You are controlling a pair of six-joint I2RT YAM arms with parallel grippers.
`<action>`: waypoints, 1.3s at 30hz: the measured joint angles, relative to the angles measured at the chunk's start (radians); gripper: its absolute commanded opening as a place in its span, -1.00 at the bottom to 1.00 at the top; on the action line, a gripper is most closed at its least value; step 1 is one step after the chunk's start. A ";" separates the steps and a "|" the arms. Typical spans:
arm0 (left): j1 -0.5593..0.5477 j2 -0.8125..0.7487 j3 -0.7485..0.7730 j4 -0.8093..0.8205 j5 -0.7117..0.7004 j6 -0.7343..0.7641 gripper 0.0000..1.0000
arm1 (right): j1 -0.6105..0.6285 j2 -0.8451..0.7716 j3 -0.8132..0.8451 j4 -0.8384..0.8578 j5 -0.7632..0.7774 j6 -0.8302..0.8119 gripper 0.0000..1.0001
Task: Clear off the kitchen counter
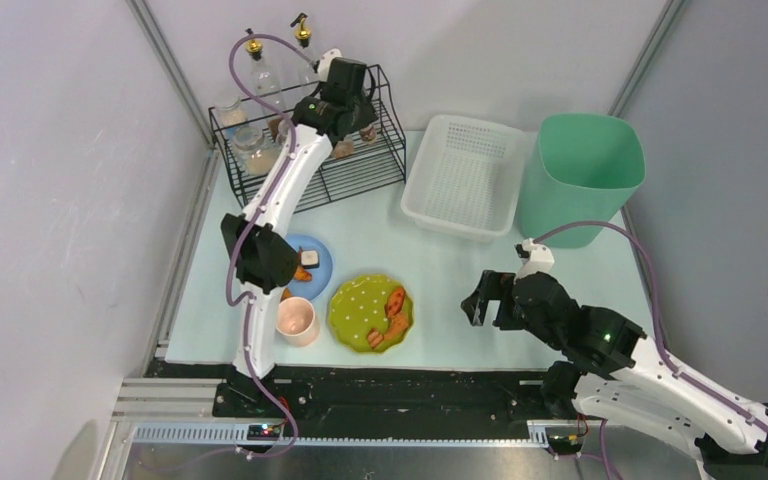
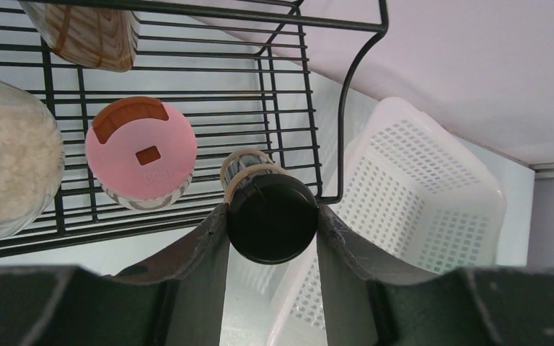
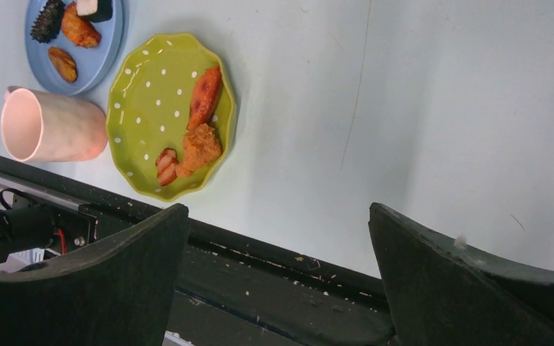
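While right hand [image 3: 275,210] gapes, left hand [image 2: 273,209] grips black-capped jar [image 2: 274,232].

Walls: plain pale lilac-grey wall panels [image 1: 50,180] close the left, far and right sides of the kitchen counter [image 1: 440,265].
Far corners: one slanted aluminium post [image 1: 170,68] at each.
Near edge: black rail [image 1: 410,378], then a slotted aluminium profile [image 1: 390,433] and a grey metal sheet [image 1: 410,463].
Light: even, soft, with weak shadows.
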 measured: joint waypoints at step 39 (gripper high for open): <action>0.000 0.064 0.001 0.002 -0.031 -0.006 0.43 | 0.000 0.031 -0.026 0.056 -0.029 -0.014 0.99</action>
